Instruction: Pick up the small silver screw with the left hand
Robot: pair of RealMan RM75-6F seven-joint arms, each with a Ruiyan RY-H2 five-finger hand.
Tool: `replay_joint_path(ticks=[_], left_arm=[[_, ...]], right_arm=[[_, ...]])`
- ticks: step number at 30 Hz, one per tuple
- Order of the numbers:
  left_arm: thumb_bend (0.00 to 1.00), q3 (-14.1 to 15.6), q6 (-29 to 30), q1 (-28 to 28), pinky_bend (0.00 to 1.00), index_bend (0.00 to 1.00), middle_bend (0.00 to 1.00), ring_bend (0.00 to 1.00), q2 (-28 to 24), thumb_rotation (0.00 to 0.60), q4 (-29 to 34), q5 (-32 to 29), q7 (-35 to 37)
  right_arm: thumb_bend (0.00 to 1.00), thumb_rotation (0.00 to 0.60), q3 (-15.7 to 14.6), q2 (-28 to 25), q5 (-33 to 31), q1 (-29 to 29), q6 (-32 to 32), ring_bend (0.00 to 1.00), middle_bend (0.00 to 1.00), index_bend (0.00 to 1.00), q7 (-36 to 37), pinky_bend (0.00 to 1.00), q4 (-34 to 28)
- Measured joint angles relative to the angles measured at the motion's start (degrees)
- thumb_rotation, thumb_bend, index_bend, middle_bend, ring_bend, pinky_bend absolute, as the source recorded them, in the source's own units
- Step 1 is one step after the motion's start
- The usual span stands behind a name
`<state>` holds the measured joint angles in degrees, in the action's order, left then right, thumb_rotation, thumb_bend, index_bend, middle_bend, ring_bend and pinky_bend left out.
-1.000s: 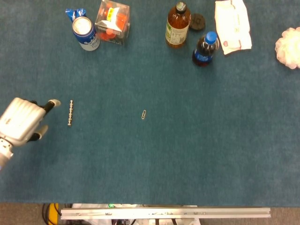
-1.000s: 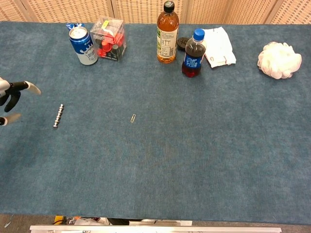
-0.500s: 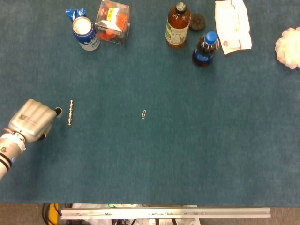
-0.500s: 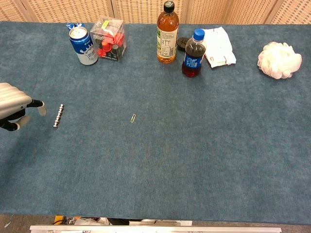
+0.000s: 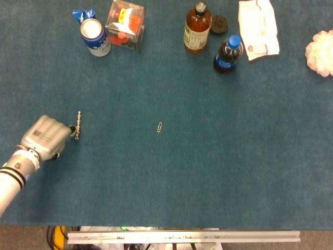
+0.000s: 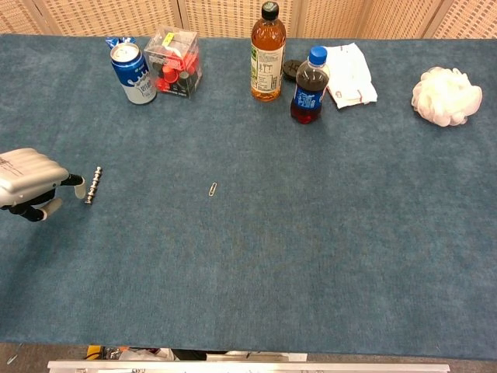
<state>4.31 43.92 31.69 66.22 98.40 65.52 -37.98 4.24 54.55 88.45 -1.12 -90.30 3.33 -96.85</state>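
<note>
The small silver screw [image 5: 78, 125] [image 6: 94, 185] lies flat on the blue table cloth at the left, its length running roughly front to back. My left hand [image 5: 47, 137] [image 6: 31, 183] is low over the cloth just left of it, back upward. One fingertip [image 6: 76, 181] reaches to the screw's near end; I cannot tell whether it touches. The thumb [image 6: 51, 206] sits apart, nearer the front edge. Nothing is held in the hand. The right hand appears in neither view.
A paperclip [image 5: 159, 127] lies mid-table. Along the far edge stand a blue can [image 5: 95, 36], a clear box of red parts [image 5: 125, 18], an amber bottle [image 5: 197, 27], a dark cola bottle [image 5: 227, 54], a white packet [image 5: 257, 26] and a white puff [image 5: 321, 52].
My left hand has moved right and slightly nearer the front, closing the gap to the screw. Its fingers have drawn in from a wider spread. The screw has not moved.
</note>
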Motion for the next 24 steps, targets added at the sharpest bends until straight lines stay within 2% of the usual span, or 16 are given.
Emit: replay_joint_path(ticks=[12,24], left_arm=[[0.58,1.27,0.46,1.84,0.91,0.29,0.91,0.86,0.48,0.600,1.07,-1.20,0.62],[0.58,1.23,0.35,4.51,0.91,0.27,0.91,0.86,2.46,0.600,1.39,-2.80,0.76]], right_arm=[[0.30,0.600,-0.08,-0.01,-0.23,0.57,-0.54,0.33,0.34,0.14,0.62,0.40,0.45],[0.30,0.600,-0.20,-0.02,-0.47,1.51,-1.56,0.33,0.34,0.14,1.80,0.40,1.31]])
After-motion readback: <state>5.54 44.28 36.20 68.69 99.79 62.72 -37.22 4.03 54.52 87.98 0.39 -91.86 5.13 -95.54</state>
